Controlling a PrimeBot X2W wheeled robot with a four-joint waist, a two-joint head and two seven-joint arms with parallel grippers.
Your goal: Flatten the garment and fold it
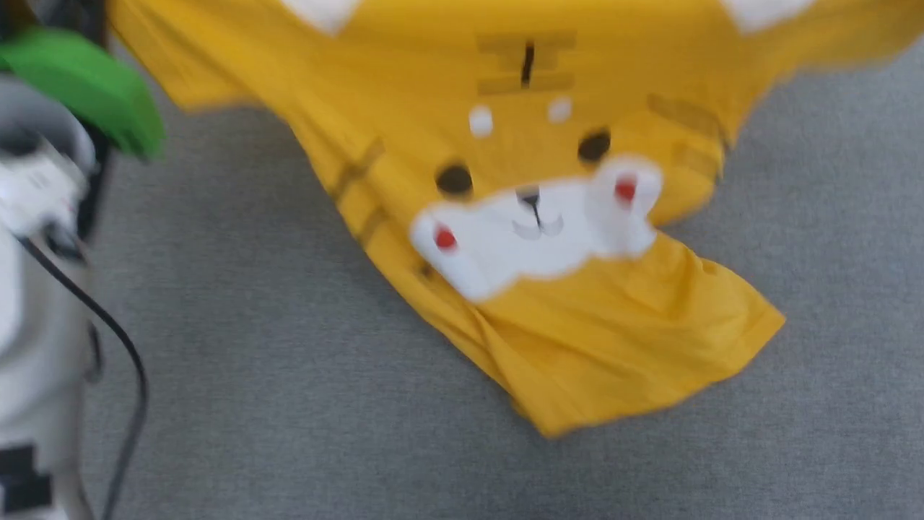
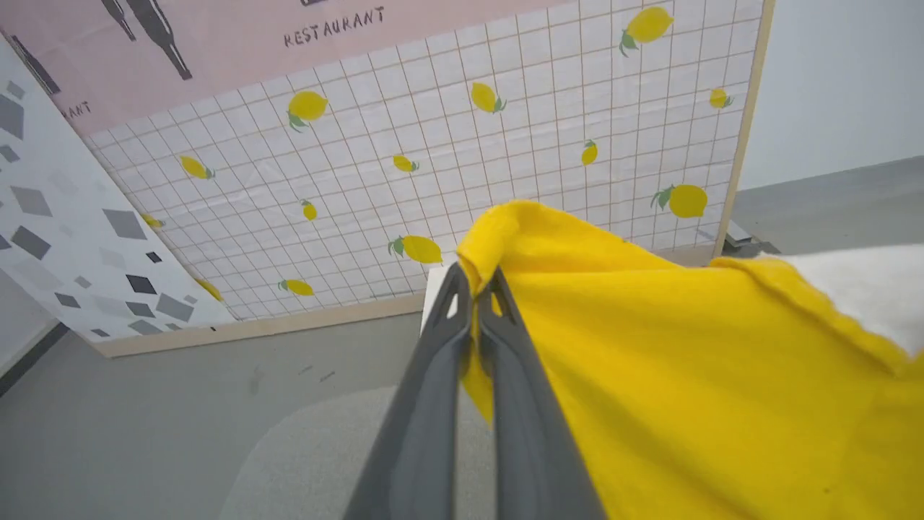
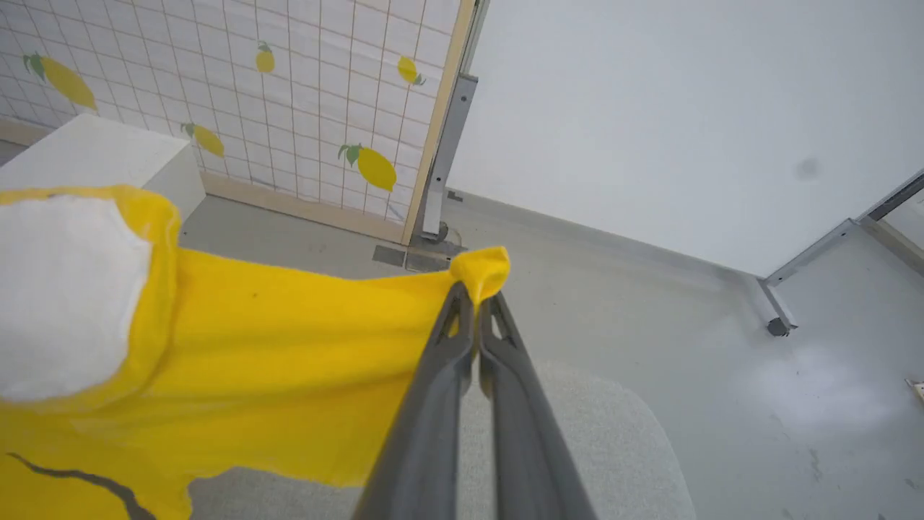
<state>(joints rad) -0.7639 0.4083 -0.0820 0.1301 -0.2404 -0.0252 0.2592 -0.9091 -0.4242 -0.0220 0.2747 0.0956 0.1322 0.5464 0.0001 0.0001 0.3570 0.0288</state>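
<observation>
- Yellow T-shirt [image 1: 577, 339] hangs print-side toward us in the head view. Its top edge is out of frame & its lower end is over the grey cloth surface [image 1: 289, 404]. We can't tell if the hem touches it; the pic is blurred.
- The print is a white cartoon face [image 1: 534, 231] w/ 2 red dots, dark eyes & dull stripes at the sides & above.
- Left gripper [image 2: 473, 278]: we see both dark fingers [image 2: 426, 419] pressed together, pinching a bunched bit of the shirt's edge at the tips. The cloth runs off to the right of the left wrist view, w/ a white patch [image 2: 866, 289] at the far side.
- Right gripper [image 3: 476, 292]: clamped on a small yellow nub of the shirt at the tips. The cloth stretches leftward in the right wrist view to another white patch [image 3: 65, 296].
- The shirt spans between the 2 grippers, above the grey surface.
- Bkgd: lemon-print grid panel [image 2: 505, 144], pink poster [image 2: 238, 43] reading "RESTAURANT", white box [image 3: 101, 152] just beside the panel's foot, white wall [image 3: 650, 108], grey floor [image 3: 650, 289].
- At the left edge of the head view we see a pale arm [image 1: 36, 339] w/ a green piece [image 1: 94, 87] & a black cable [image 1: 123, 347].
</observation>
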